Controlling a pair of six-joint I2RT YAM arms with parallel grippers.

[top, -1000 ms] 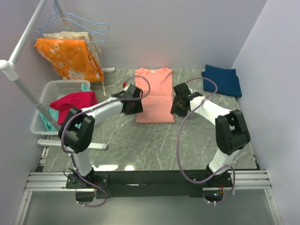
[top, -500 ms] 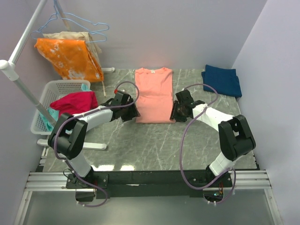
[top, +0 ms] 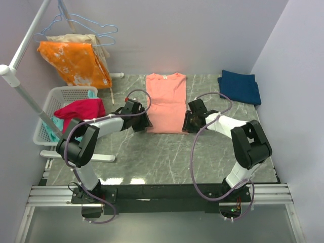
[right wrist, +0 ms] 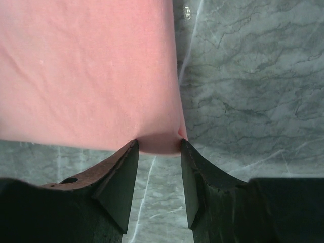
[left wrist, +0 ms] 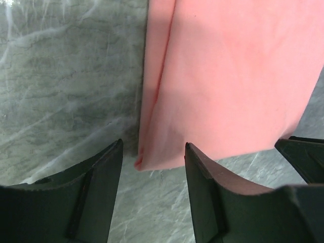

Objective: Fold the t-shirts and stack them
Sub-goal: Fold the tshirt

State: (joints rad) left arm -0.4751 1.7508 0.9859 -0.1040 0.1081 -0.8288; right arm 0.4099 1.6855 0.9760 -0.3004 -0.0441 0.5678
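Top external: salmon-pink t-shirt (top: 166, 101) folded into a long strip, flat on the grey veined counter (top: 152, 157), collar toward the far wall; dark navy t-shirt (top: 240, 87) folded at the far right corner, well apart. Left wrist: left jaws parted, straddling the strip's near left corner, not pinching. Right wrist: right jaws parted at the near right corner, hem between the tips, unclamped.

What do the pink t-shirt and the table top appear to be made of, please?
The salmon-pink t-shirt looks like soft matte cotton knit: no sheen, gentle creases, limp folded edges. The table top looks like grey marble or a marble-print laminate: pale veins, glossy reflections near the front edge.
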